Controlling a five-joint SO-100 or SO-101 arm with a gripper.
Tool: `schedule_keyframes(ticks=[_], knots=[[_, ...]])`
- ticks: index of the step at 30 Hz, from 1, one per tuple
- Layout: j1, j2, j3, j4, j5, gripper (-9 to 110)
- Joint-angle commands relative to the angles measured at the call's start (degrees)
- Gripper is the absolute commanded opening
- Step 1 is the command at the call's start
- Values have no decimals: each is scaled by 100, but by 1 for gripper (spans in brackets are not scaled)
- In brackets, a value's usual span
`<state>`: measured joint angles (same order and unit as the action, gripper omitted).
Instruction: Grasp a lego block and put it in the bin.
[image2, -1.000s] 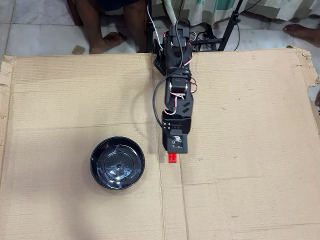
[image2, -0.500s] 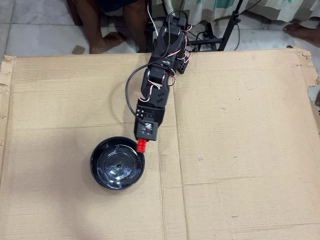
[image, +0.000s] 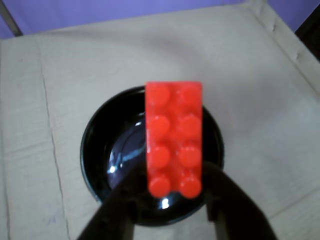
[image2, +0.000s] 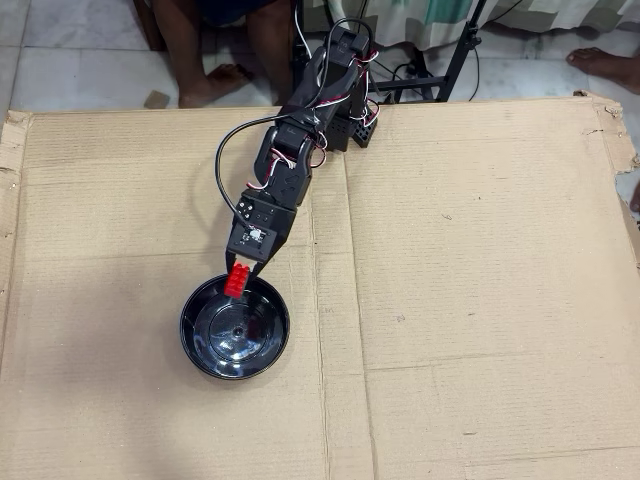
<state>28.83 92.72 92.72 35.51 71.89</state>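
1. Gripping red brick (image2: 237, 280) by one end: claw (image2: 241, 272) clamped on it, studs up.
2. Brick hangs over bowl (image2: 210, 352), above its rim nearest arm.
3. Bowl sits on cardboard (image2: 480, 300).

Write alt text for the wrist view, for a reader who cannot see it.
A red lego block, studs facing the camera, is held between the gripper fingers directly above a glossy black bowl. The bowl sits on brown cardboard and looks empty where it is visible.
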Motion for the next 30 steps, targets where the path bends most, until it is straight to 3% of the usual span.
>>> schedule_keyframes(ticks=[1, 13, 23, 30], knots=[[97, 9, -44, -299, 53, 0], [123, -281, -114, -562, -26, 2], [-26, -290, -97, -554, -26, 28], [-35, -281, -35, -536, -26, 31]])
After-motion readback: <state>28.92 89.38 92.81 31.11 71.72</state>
